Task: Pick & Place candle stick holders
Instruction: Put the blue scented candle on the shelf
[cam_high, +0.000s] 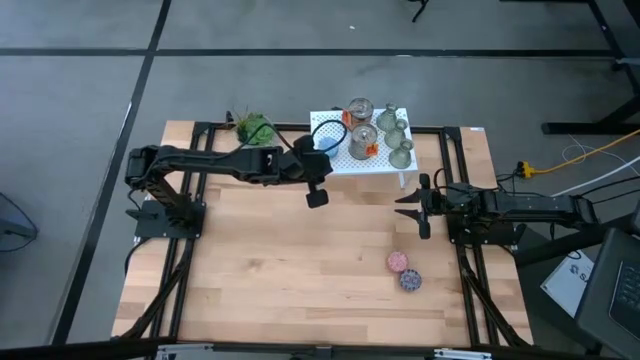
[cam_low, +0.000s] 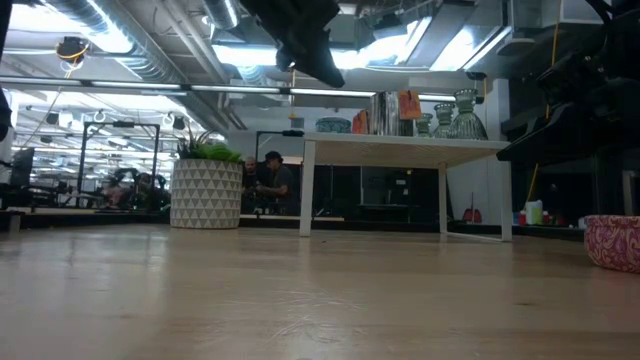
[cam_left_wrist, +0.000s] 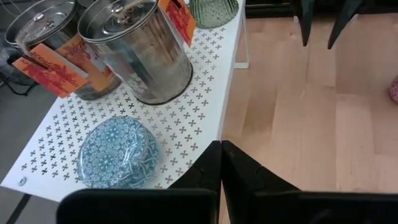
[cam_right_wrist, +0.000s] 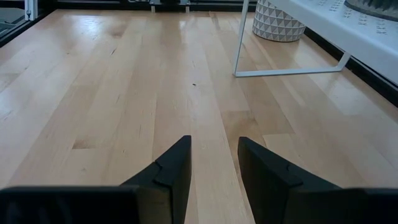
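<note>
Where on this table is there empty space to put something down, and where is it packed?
The wooden tabletop is bare across its left and middle, between the left arm's shut tool and the front edge. Two patterned discs sit right of centre. The white shelf is crowded: tins, candle stick holders, a blue disc. The right tool waits open beside it.

You have a pale wood table, smooth, planked, with a soft sheen in the right wrist view. The white shelf reads as painted sheet metal, matt, punched with small crosses. Two tins on it are brushed bare metal, with orange paper tags. The blue disc looks glossy and patterned. The candle stick holders look like ribbed translucent glass. Left gripper fingers: matt black plastic.
</note>
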